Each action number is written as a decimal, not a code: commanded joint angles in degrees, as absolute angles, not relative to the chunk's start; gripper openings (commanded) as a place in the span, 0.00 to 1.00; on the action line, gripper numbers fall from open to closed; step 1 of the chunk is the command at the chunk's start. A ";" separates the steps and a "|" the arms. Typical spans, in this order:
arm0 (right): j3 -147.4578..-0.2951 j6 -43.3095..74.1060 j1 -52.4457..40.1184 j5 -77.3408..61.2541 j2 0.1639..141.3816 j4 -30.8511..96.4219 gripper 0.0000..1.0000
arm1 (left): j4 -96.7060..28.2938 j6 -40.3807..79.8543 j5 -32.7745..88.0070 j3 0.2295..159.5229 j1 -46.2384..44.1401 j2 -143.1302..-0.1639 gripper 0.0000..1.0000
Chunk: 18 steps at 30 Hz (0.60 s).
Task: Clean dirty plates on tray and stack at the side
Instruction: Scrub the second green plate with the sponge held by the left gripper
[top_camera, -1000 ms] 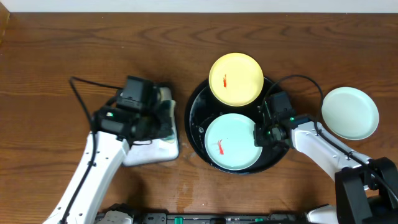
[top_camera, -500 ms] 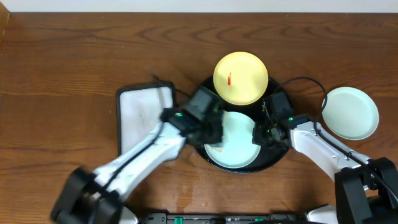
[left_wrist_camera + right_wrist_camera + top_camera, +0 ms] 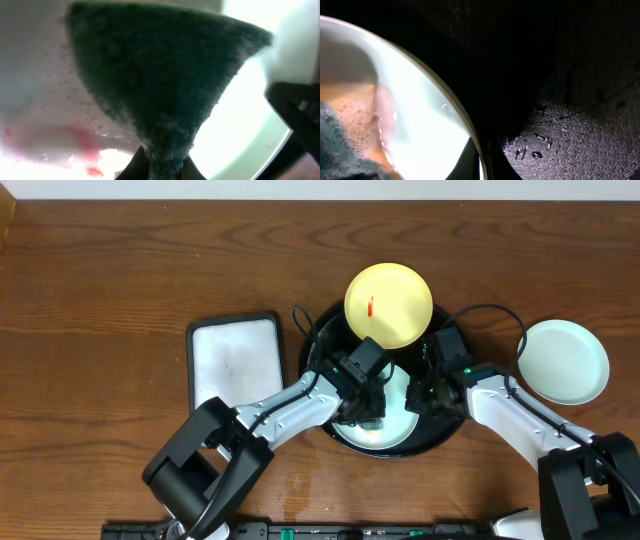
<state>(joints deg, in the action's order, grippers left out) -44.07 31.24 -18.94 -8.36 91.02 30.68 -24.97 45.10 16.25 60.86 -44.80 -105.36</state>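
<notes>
Left gripper (image 3: 366, 398) pinches green sponge (image 3: 160, 85), pressed on mint plate (image 3: 392, 432) in black tray (image 3: 314, 363). Right gripper (image 3: 421, 394) clamps that plate's rim between its fingers. Yellow plate (image 3: 389, 305), red-smeared, overlaps tray's far rim.

A dark brown wooden table (image 3: 100, 270) with wavy grain is carrying three things directly on its top. A black round tray (image 3: 390, 453) with a raised rim is sitting right of centre. A white rectangular tray (image 3: 232, 360) with a dark rim is lying just to its left, near it, the two not touching. A mint green plate (image 3: 563, 362) is resting upright on the wood to the right of the black round tray, apart from it
</notes>
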 commanded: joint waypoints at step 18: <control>-43.22 33.15 -18.81 -0.23 92.90 32.38 0.01 | -34.70 43.11 2.44 63.13 -39.68 -109.10 0.08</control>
